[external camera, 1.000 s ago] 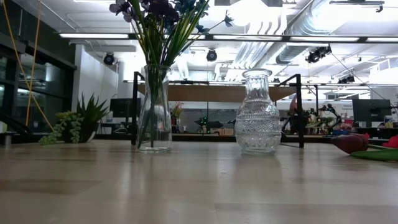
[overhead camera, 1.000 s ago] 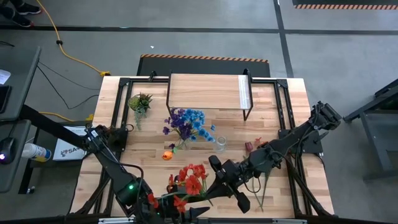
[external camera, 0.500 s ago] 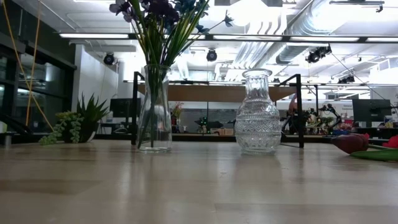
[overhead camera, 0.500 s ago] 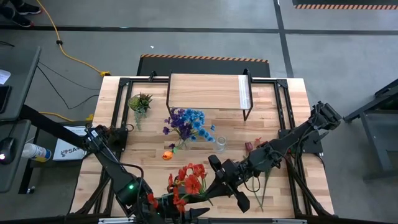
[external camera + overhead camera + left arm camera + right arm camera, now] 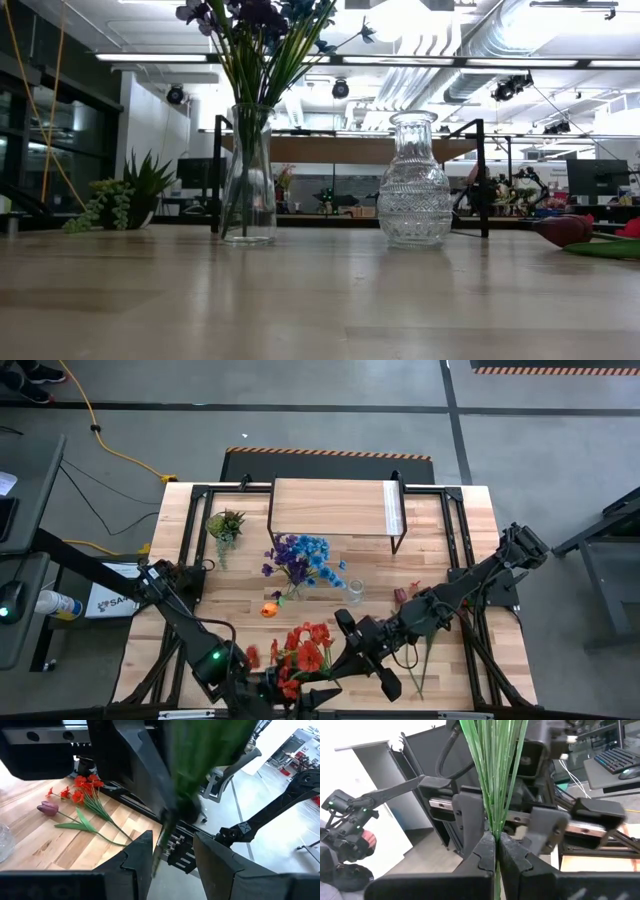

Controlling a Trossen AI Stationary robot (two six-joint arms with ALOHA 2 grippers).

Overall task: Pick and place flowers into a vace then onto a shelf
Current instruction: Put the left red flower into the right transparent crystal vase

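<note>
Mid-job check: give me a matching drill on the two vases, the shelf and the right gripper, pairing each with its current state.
Things:
1. plain glass vase
2. patterned glass vase
3. shelf
4. right gripper

States:
A. pinched shut on green stems
B. nothing on its top
C. holds blue and purple flowers
D. stands empty on the table

Pairs: 1-C, 2-D, 3-B, 4-A

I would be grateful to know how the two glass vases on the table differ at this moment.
The smooth vase is tall, slim and plain-walled; the textured vase is shorter, bulbous and patterned. The smooth vase holds blue and purple flowers; the textured vase stands empty. Both are clear glass, upright on the table, apart from each other.
</note>
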